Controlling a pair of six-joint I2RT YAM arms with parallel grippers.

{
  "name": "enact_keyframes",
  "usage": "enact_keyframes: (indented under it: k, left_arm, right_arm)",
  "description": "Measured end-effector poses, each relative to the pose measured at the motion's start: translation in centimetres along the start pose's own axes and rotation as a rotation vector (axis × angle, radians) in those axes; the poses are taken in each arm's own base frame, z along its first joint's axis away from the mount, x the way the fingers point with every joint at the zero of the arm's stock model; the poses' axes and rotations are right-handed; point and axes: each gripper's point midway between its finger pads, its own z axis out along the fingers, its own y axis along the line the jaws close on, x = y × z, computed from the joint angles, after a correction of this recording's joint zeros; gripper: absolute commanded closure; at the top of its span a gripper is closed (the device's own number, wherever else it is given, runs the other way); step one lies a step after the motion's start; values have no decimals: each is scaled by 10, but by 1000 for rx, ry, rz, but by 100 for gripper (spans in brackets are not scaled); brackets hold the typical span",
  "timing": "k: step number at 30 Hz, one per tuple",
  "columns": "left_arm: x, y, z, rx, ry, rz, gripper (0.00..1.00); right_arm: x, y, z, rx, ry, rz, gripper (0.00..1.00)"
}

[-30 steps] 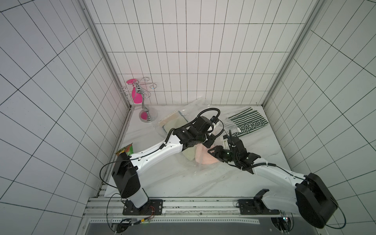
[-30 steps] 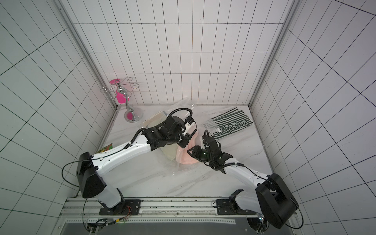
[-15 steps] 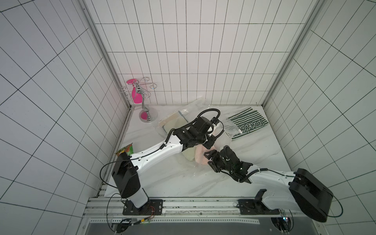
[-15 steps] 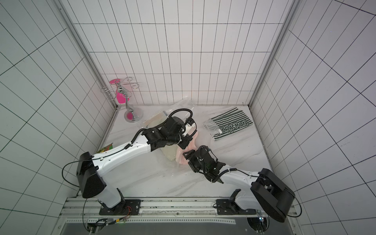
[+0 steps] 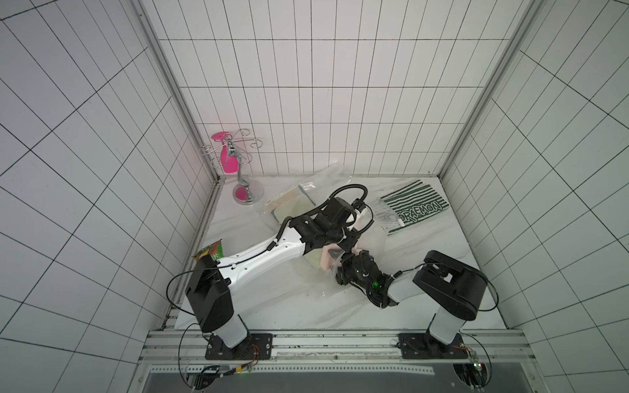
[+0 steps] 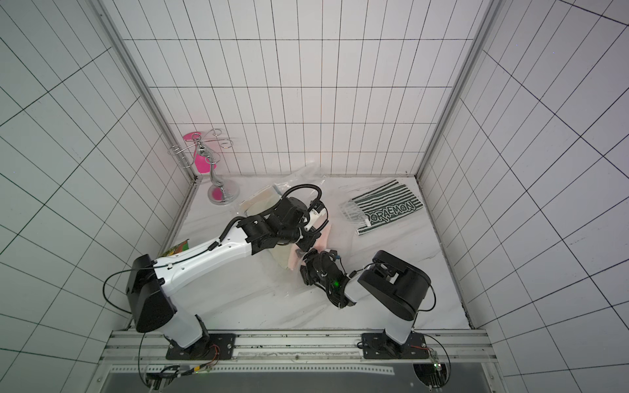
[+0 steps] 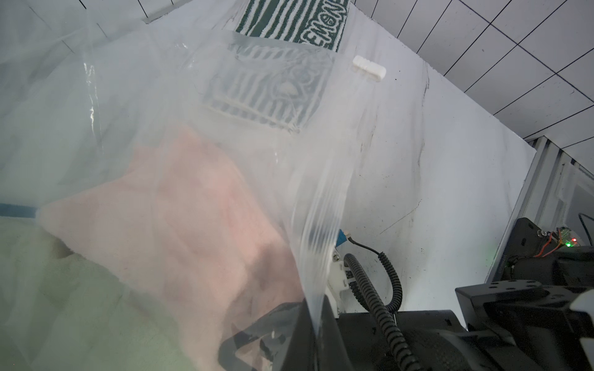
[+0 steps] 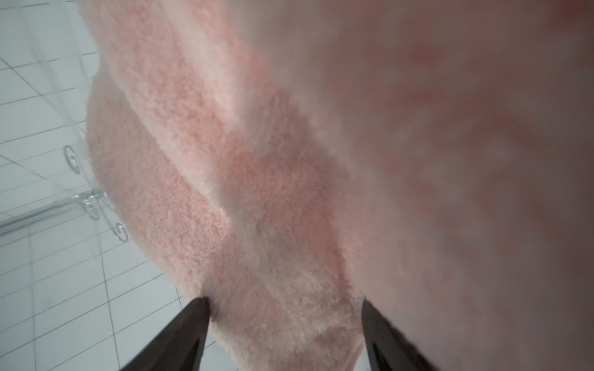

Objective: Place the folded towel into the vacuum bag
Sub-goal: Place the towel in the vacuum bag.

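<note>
The vacuum bag (image 5: 315, 284) of clear plastic lies across the middle of the table in both top views. My left gripper (image 7: 316, 321) is shut on the bag's upper film and holds it up over the mouth. The folded pink towel (image 7: 193, 225) lies under that film, beside a pale green towel (image 7: 64, 289) inside the bag. My right gripper (image 8: 286, 302) is at the towel's near end (image 5: 325, 264), open, with pink pile (image 8: 257, 192) bulging between its wide fingers. The bag's white slider clip (image 7: 368, 68) rests on the table.
A green-and-white striped towel (image 5: 415, 209) lies at the back right, partly under the bag's edge. A chrome stand (image 5: 243, 177) with a pink piece stands in the back left corner. A green and orange snack packet (image 5: 211, 253) leans at the left wall.
My right arm has folded back toward the front and its gripper has slid left to the towel's near end, jaws spreading wider. The left gripper has kept its hold on the film.
</note>
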Motion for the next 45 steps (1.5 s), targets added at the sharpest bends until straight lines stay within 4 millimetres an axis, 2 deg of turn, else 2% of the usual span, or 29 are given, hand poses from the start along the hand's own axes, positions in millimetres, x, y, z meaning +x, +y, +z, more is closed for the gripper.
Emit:
enact_keyframes:
  k: [1,6,8,9,14,18,23,27,29,31,33,35,37,41,45]
  left_arm:
    - [0,0,-1,0,-1,0,100]
    - [-1,0,-3,1,-6,1,100]
    - [-1,-1,-4,1,-7,1,100]
    - [-1,-1,-4,1,-8,1,100]
    - [-1,-1,-8,2,-15,2,100]
    - [-1,-3,-9,12,-21,2,100]
    - [-2,-5,-9,20,-25,4,100]
    - [-3,-5,-10,21,-27,5,100]
    - [-3,-5,-10,19,-27,5,100]
    - [-3,-4,-10,14,-27,5,100]
    - [-3,-3,-10,8,-28,5,100]
    - [-3,-3,-10,8,-29,5,100]
    - [-3,-2,-10,7,-29,7,100]
    - [-3,-1,-13,7,-29,13,100]
    - [-2,0,-19,10,-23,17,100]
  right_arm:
    - [1,-1,0,3,-2,0,35]
    - [-11,-14,-5,78,-46,-20,84]
    - [-20,-12,-10,100,-66,-38,97]
    - [-24,-9,-13,109,-76,-47,100]
    - [-43,8,-39,149,-117,-126,100]
    - [-66,20,-52,226,-161,-238,100]
    - [-102,44,-43,290,-173,-390,100]
    - [-117,42,-28,353,-140,-536,100]
    - [-115,42,-26,360,-116,-588,98]
    - [-109,42,-25,355,-82,-624,84]
    - [-100,44,-27,342,-50,-646,62]
    - [-86,48,-35,322,-18,-688,51]
    - [-68,54,-45,293,12,-757,44]
    - [-39,61,-64,251,38,-958,38]
    - [-25,46,-76,290,35,-1198,34]
